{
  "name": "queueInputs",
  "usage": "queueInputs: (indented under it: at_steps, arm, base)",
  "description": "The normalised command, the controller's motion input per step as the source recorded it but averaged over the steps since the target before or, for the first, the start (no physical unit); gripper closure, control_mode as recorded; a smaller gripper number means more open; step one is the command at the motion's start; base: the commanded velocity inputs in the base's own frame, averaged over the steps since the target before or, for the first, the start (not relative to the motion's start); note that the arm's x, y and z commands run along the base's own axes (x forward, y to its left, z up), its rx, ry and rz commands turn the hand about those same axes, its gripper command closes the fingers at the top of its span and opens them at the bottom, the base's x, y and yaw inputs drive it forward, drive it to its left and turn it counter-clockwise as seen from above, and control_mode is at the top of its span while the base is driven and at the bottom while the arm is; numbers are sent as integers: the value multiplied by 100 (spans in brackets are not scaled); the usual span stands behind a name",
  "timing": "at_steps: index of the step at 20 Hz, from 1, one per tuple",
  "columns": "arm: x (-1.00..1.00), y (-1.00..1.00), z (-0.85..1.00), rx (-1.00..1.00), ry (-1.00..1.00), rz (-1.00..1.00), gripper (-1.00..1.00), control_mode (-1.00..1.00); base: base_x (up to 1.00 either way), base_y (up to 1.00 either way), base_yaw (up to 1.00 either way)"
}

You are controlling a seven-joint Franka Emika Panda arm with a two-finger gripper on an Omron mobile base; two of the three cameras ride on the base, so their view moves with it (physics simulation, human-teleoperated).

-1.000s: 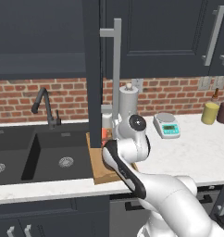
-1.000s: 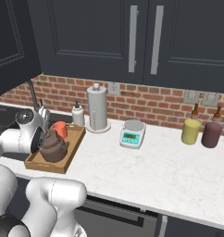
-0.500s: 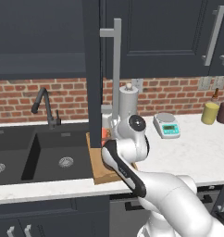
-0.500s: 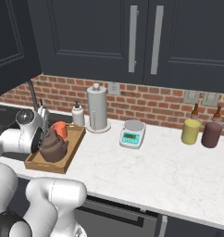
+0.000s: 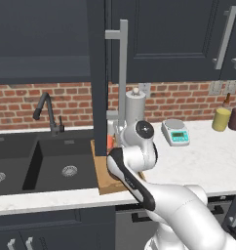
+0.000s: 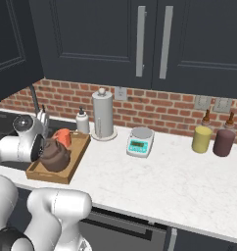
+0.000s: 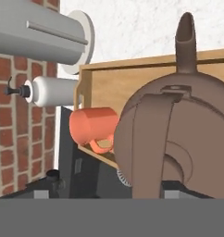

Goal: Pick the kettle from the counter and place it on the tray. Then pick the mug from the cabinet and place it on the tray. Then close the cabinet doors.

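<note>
Mug [image 7: 93, 127] step looks done. Pincer [image 7: 113, 193] is spread, tips wide apart close by kettle [image 7: 178, 139], pinching nothing. Small orange-red mug sits at tray [image 7: 114, 85] far end, just beside kettle, both inside rim. Tray on counter [image 6: 154, 171] at sink [image 5: 51, 166] edge. Next, prob.: back out w/o clipping kettle handle, then shut cabinet door [image 5: 97, 73].

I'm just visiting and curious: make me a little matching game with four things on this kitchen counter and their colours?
Things:
1. kettle
2. mug
3. tray
4. scale

Colours:
A. light brown wood
B. white with a teal panel
C. dark brown
D. orange-red

Pairs: 1-C, 2-D, 3-A, 4-B
</note>
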Motion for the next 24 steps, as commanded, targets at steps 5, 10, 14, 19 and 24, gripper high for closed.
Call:
queueInputs:
  at_steps: [5,10,14,19,24]
  arm:
    - [-11,0,9,0,-3,0,-100,-100]
    - [-8,0,20,0,0,0,-100,-100]
    - [-4,0,24,0,-2,0,-100,-100]
    - [-31,0,44,0,-10,0,-100,-100]
    - [-60,-16,40,0,-13,-1,-100,-100]
  base:
    - [0,0,0]
    - [0,0,0]
    - [0,0,0]
    - [0,0,0]
    - [0,0,0]
